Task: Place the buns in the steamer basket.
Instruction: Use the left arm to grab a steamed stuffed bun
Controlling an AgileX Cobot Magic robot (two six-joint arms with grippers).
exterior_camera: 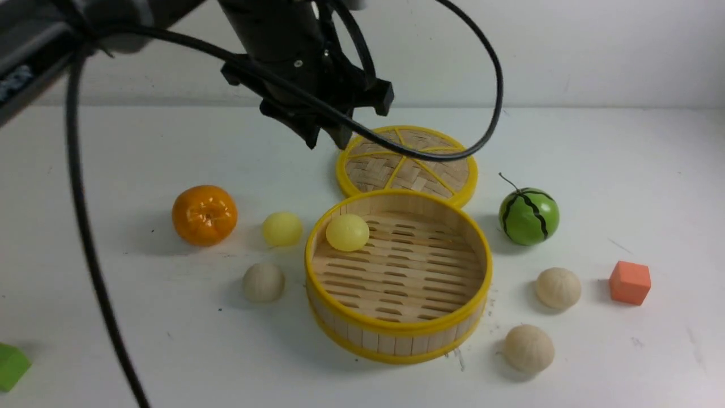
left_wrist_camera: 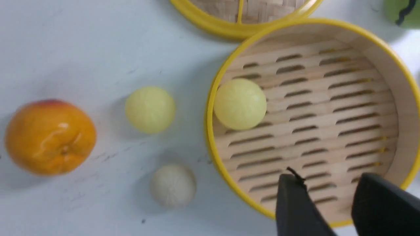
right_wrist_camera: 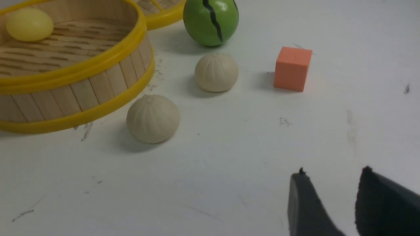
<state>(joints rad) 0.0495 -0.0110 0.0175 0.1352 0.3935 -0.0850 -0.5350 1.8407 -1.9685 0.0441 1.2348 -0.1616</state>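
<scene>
The steamer basket (exterior_camera: 399, 327) stands at mid-table with one smooth yellow bun (exterior_camera: 347, 232) resting on its slatted floor near the left wall. A second yellow bun (exterior_camera: 281, 229) and a pleated bun (exterior_camera: 263, 281) lie on the table left of the basket. Two more pleated buns (exterior_camera: 558, 288) (exterior_camera: 528, 348) lie to its right. My left gripper (exterior_camera: 327, 139) hangs open and empty above the basket's far rim; in the left wrist view the left gripper (left_wrist_camera: 329, 179) is over the basket floor. My right gripper (right_wrist_camera: 333, 175) is open over bare table, apart from the nearest pleated bun (right_wrist_camera: 153, 118).
The woven lid (exterior_camera: 408, 164) lies flat behind the basket. An orange (exterior_camera: 204, 215) sits at the left and a watermelon ball (exterior_camera: 528, 216) at the right. An orange cube (exterior_camera: 630, 282) is at the far right, a green block (exterior_camera: 10, 365) at the front left edge.
</scene>
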